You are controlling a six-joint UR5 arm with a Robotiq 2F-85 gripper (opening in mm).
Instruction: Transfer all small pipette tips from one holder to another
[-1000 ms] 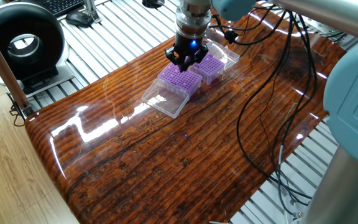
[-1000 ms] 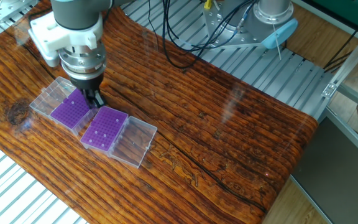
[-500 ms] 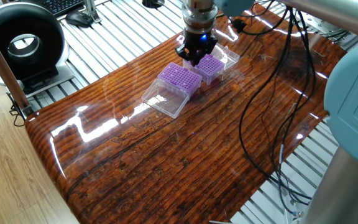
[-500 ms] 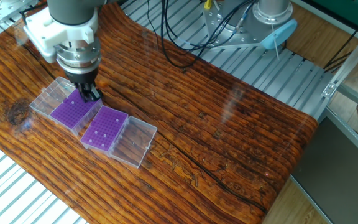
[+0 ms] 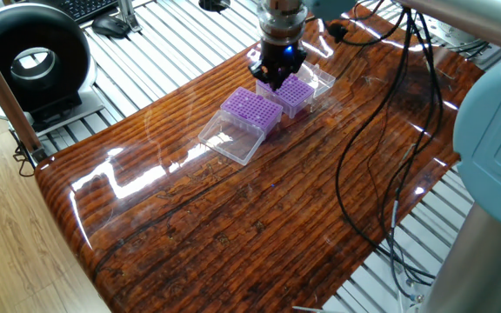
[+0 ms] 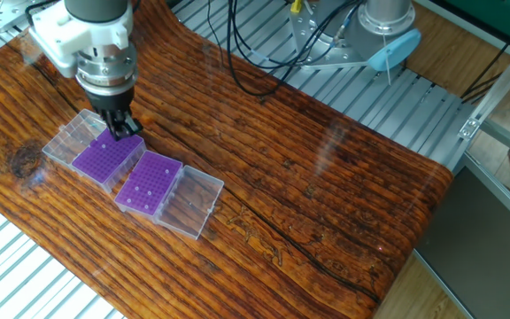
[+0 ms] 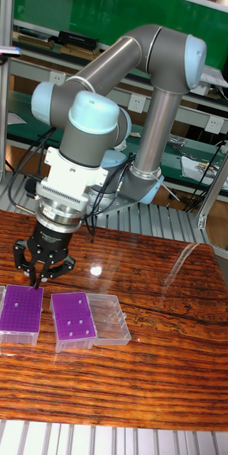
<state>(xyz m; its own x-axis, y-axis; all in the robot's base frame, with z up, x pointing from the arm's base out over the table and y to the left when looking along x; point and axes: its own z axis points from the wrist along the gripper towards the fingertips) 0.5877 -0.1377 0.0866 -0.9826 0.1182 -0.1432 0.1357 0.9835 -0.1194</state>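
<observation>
since the earlier frames the gripper (image 6: 122, 127) has shifted off the gap between the two purple boxes and now stands over the far edge of the emptier box (image 6: 107, 158), at about the same height as it was. the boxes themselves have not moved.

landmark: the emptier box, one of two purple holders lying side by side on the wooden table (image 6: 343, 195), each with a clear lid hinged open on its outer side.

- relation governing the next move: the fingertips sit directly above the corner of the emptier box that faces the arm's base, close to the edge nearest the other box (image 6: 149, 183). a single small pipette tip stands upright in the grid, long axis vertical, directly below and slightly forward of the fingers. approach is therefore straight down.
- fingers: drawn in to a narrow gap, in the tall fixed view converging to a point at the box's top edge. whether a tip is already between them cannot be told; it is too small to resolve.
- other box: beside the emptier box, touching or nearly so, holding only a few pale tips (image 7: 72, 324) in an otherwise bare grid.
- arm pose: wrist vertical, tool axis perpendicular to the table, forearm rising back toward the base behind the emptier box.
</observation>
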